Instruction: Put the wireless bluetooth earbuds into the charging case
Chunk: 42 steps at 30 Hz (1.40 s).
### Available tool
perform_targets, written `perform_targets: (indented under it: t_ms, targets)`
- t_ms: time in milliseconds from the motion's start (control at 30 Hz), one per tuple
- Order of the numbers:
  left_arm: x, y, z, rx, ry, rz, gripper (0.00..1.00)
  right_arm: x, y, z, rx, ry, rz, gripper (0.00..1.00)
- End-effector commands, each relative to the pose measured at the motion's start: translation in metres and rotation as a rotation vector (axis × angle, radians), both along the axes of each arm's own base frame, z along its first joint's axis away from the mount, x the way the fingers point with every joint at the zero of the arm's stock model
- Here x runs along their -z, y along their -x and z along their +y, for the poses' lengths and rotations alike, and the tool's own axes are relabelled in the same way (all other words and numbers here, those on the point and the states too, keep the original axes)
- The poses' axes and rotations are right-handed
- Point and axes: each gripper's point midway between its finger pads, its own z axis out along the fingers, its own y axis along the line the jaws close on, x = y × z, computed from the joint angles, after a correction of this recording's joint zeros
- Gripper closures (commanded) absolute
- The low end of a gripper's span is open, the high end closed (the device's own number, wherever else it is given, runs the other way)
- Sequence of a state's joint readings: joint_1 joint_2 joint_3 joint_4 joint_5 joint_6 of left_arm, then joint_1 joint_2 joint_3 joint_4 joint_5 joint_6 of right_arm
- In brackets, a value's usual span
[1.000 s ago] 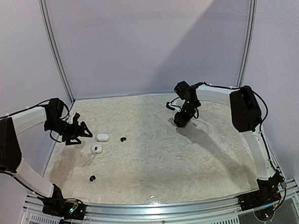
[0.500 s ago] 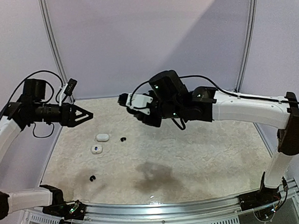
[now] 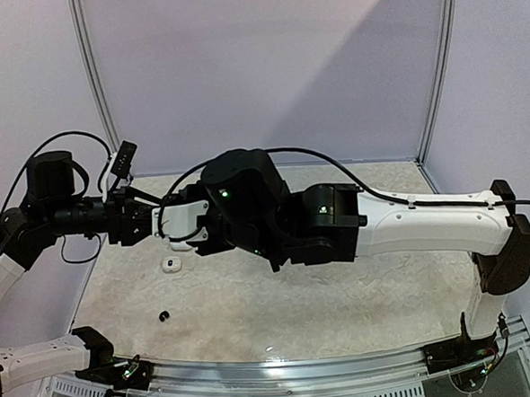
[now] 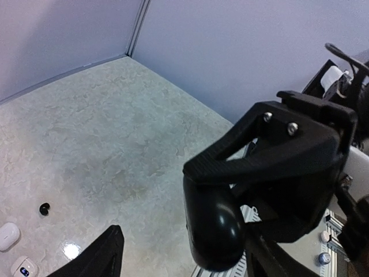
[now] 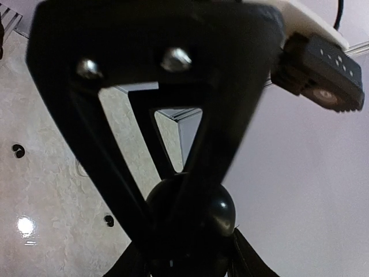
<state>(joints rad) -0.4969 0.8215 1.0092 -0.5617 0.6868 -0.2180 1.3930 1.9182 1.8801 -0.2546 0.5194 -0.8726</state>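
Right gripper (image 5: 187, 257) is clenched on a glossy black case (image 4: 210, 231), held high in the air, and the left gripper (image 3: 151, 220) meets it tip to tip, fingers apart. Down on the table (image 3: 361, 292), one black earbud (image 3: 164, 315) lies loose front-left; a second black earbud (image 4: 44, 208) sits near two white cases (image 4: 8, 235).

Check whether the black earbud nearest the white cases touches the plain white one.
Apart. The left wrist view shows the black earbud lying alone, with a plain gap between it and the white case.
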Motion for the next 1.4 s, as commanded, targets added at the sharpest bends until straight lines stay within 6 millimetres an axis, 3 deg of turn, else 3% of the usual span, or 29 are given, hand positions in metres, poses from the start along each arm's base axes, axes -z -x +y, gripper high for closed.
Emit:
perform_targets:
  t_ms: [0,67,200,267,367,400,500,600,667,733,833,1167,1367]
  targets:
    - [-0.006,0.002,-0.008,0.022,0.016,-0.001,0.31,0.003,0.009,0.007,0.016,0.044,-0.037,0.87]
    - [-0.005,0.002,-0.01,0.031,0.011,-0.006,0.41,0.002,0.012,0.008,0.022,0.045,-0.042,0.87]
    - [-0.002,0.008,-0.012,0.059,0.015,0.018,0.85,-0.001,0.015,0.007,0.025,0.034,-0.04,0.87]
    - [-0.002,0.01,-0.013,0.073,0.019,0.018,1.0,-0.003,0.015,0.006,0.031,0.021,-0.031,0.87]
    - [-0.003,0.012,-0.012,0.08,0.017,0.002,1.0,-0.005,0.016,0.004,0.036,0.0,-0.013,0.81]
    - [-0.004,0.013,-0.011,0.081,0.016,-0.01,1.0,-0.006,0.015,0.004,0.04,-0.007,-0.008,0.73]
    - [-0.009,0.015,-0.008,0.083,0.009,-0.073,1.0,-0.006,0.012,-0.001,0.052,-0.044,0.038,0.36]
    - [-0.015,0.019,-0.006,0.099,-0.003,-0.164,1.0,-0.001,0.017,-0.011,-0.015,-0.077,0.231,0.17]
    - [-0.017,0.025,-0.005,0.13,-0.005,-0.215,1.0,-0.001,0.028,-0.02,-0.122,-0.108,0.424,0.1]
    - [-0.014,0.04,-0.006,0.22,-0.014,-0.281,1.0,-0.014,0.042,-0.036,-0.268,-0.229,0.775,0.11]
    - [-0.01,0.048,-0.005,0.257,-0.024,-0.308,1.0,-0.019,0.05,-0.04,-0.313,-0.271,0.909,0.15]
    - [-0.011,0.055,-0.005,0.29,-0.016,-0.336,1.0,-0.009,0.061,-0.014,-0.375,-0.232,1.036,0.31]
    - [-0.011,0.054,-0.006,0.286,-0.014,-0.329,1.0,-0.008,0.061,-0.005,-0.392,-0.25,1.062,0.48]
